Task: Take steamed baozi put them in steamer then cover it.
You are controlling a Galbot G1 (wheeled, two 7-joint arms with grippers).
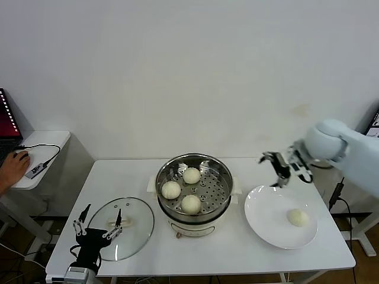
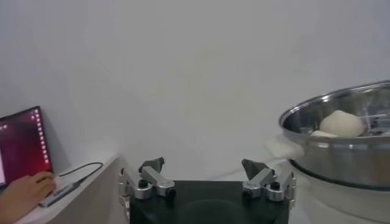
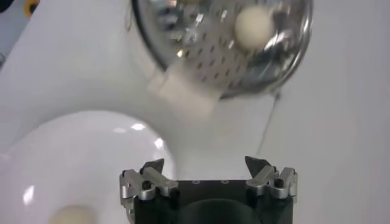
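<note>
The steel steamer [image 1: 220, 171] stands mid-table with three off-white baozi [image 1: 190, 204] on its perforated tray. A fourth baozi [image 1: 297, 217] lies on the white plate [image 1: 266, 222] to the right. The glass cover [image 1: 139, 222] with its cream handle lies flat left of the steamer. My right gripper [image 1: 283, 168] is open and empty, in the air above the plate's far edge. In the right wrist view the steamer [image 3: 201, 67], one baozi [image 3: 255, 24] in it and the plate's baozi [image 3: 70, 216] show. My left gripper [image 1: 98, 228] is open, parked by the cover's near-left edge.
A small side table [image 1: 41, 142] at far left holds a laptop [image 1: 7, 121], a cable and a person's hand [image 1: 12, 163] on a mouse. In the left wrist view the steamer [image 2: 341, 146] is at the right and the laptop [image 2: 21, 149] at the left. A wall rises behind.
</note>
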